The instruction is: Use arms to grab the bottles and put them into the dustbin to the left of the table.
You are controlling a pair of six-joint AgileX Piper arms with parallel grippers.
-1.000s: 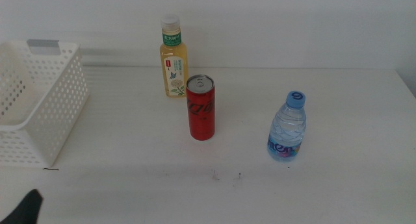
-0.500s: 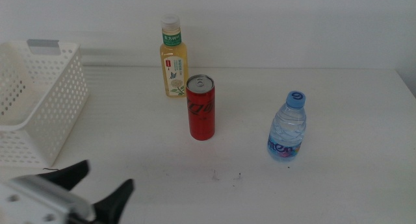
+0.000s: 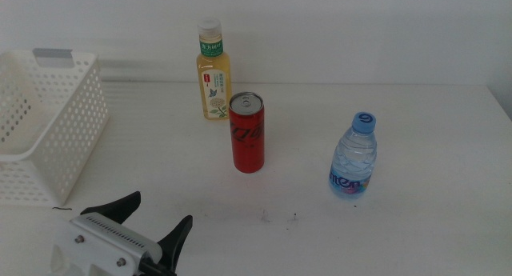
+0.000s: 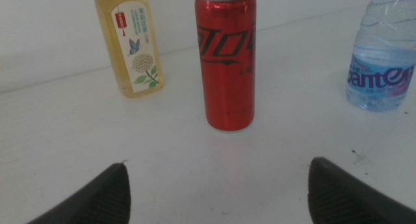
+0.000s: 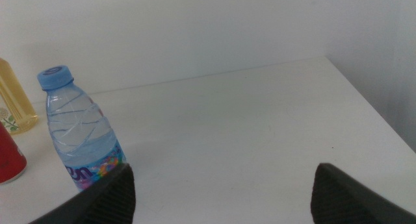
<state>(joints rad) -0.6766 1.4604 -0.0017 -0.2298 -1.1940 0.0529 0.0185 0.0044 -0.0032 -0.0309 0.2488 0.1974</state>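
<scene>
On the white table (image 3: 416, 132) stand three bottles: a yellow tea bottle (image 3: 212, 74) with a white cap at the back, a slim red can (image 3: 247, 133) in front of it, and a clear water bottle (image 3: 354, 158) with a blue cap to the right. The white perforated dustbin (image 3: 56, 132) stands at the left. My left gripper (image 3: 152, 216) is open near the front edge, left of centre, pointing toward the red can (image 4: 226, 62), with nothing between its fingers. The right gripper (image 5: 221, 185) is open and out of the middle view; its wrist view shows the water bottle (image 5: 78, 130).
A few small dark specks (image 3: 278, 218) mark the table in front of the can. A white wall rises behind the table. The table's right edge (image 5: 370, 100) shows in the right wrist view.
My left gripper has come into view from the bottom left corner and moved right and forward toward the can. The bottles and dustbin have not moved.
</scene>
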